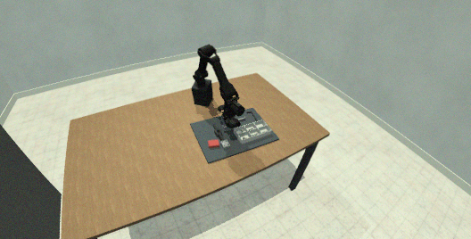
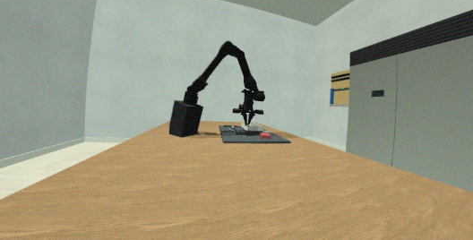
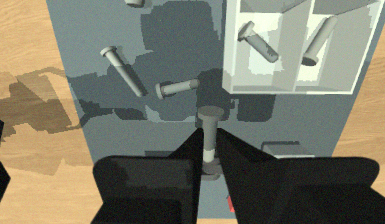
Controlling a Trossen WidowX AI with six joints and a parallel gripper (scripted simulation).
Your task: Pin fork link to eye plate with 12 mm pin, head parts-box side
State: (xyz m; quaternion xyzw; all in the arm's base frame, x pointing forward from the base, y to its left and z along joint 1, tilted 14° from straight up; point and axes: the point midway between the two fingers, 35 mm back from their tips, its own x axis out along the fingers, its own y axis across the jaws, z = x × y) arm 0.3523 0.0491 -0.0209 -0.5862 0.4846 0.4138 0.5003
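Note:
My gripper [image 3: 209,132] [image 1: 233,122] [image 2: 246,121] is shut on a grey pin [image 3: 209,129] with a round flat head; the head points away from the fingers. It hangs low over the dark grey work mat [image 3: 93,30] [image 1: 202,131] [image 2: 278,140], just beside the white parts box [image 3: 228,60] [image 1: 252,131]. In the wrist view a light grey block [image 3: 283,148] shows beside the right finger, partly hidden; I cannot tell the fork link and eye plate apart. Small dark and grey parts [image 1: 221,135] stand on the mat beside the box in the top view.
Two loose pins [image 3: 124,70] [image 3: 176,88] lie on the mat ahead of the fingers, a third [image 3: 135,2] at the top edge. The box compartments hold further pins [image 3: 258,42] [image 3: 319,39]. A red block [image 1: 213,143] [image 2: 264,135] sits on the mat. The arm's base [image 1: 202,92] stands behind.

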